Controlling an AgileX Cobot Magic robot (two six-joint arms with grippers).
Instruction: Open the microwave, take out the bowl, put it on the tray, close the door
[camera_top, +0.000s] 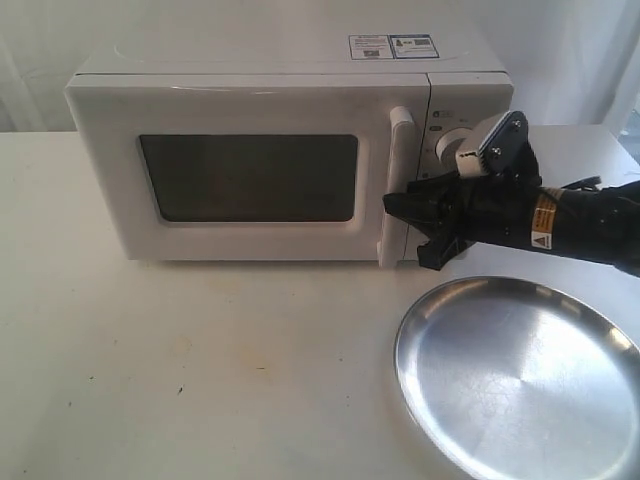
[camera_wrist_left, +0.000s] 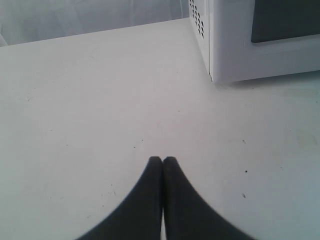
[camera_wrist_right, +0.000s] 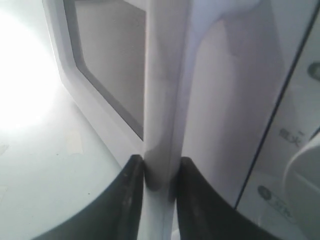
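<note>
Exterior view: the white boxy microwave (camera_top: 290, 70) with a dark window stands at the back of the pale counter (camera_top: 200, 350), its white front door (camera_top: 250, 120) shut flush against the body. The black right hand (camera_top: 392, 206), reaching in from the right, is clamped low on the door's vertical white bar handle (camera_top: 401, 140). The right wrist view shows its two dark fingers (camera_wrist_right: 130, 190) pressing the bar from either side. The large round shiny steel tray (camera_top: 520, 375) lies on the counter in front of the microwave's knob side, under that arm. In the left wrist view the left hand (camera_wrist_left: 163, 161) is clenched, fingertips touching and gripping nothing, over the counter near the microwave's corner.
</note>
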